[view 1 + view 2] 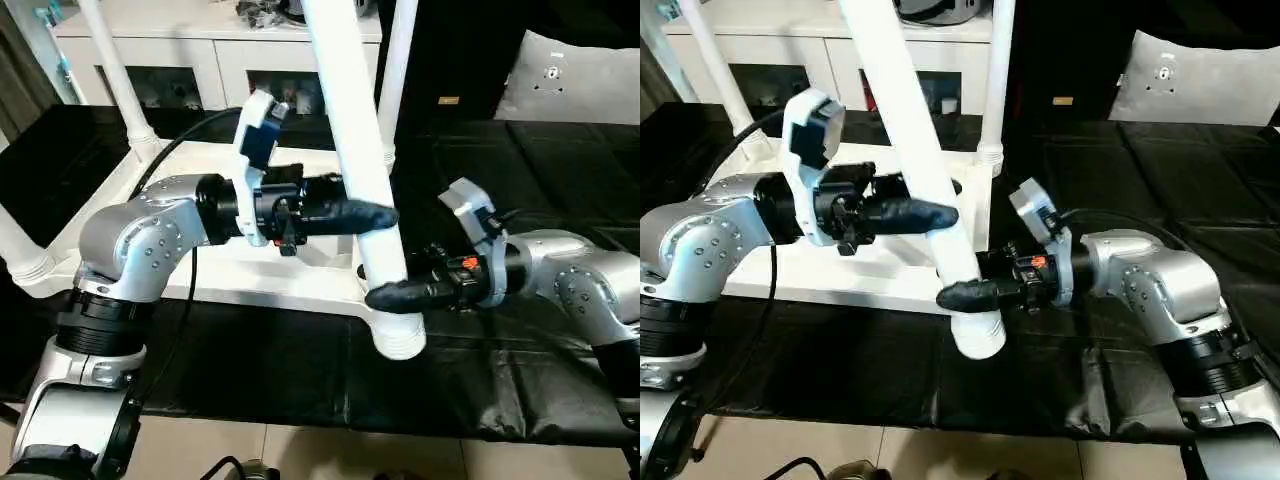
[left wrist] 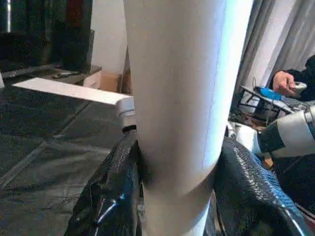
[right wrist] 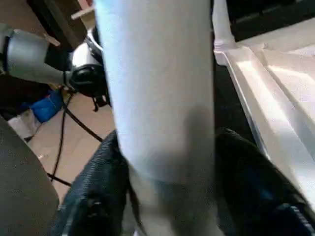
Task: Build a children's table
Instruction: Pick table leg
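The children's table lies upside down on the black cover, its white underside (image 1: pixel 225 272) facing up. Three white legs stand upright at its corners: back left (image 1: pixel 120 80), back right (image 1: pixel 397 70) and front left (image 1: pixel 15 240). A fourth leg (image 1: pixel 350 120) leans steeply by the front right corner, thick end (image 1: pixel 398 340) lowest. My left gripper (image 1: pixel 375 215) is shut on it at mid-height, black fingers (image 2: pixel 113 196) pressed to both sides. My right gripper (image 1: pixel 392 296) is shut on the leg just above the thick end, fingers (image 3: pixel 93 196) flanking it. I cannot tell whether the end sits in a socket.
The black-covered work table (image 1: pixel 250 370) reaches to its front edge, with floor below. A white cabinet (image 1: pixel 200 50) stands behind it and a white cushion (image 1: pixel 570 80) at the back right. A black cable (image 1: pixel 180 140) trails from my left arm. A person's hand (image 2: pixel 285 83) shows far off.
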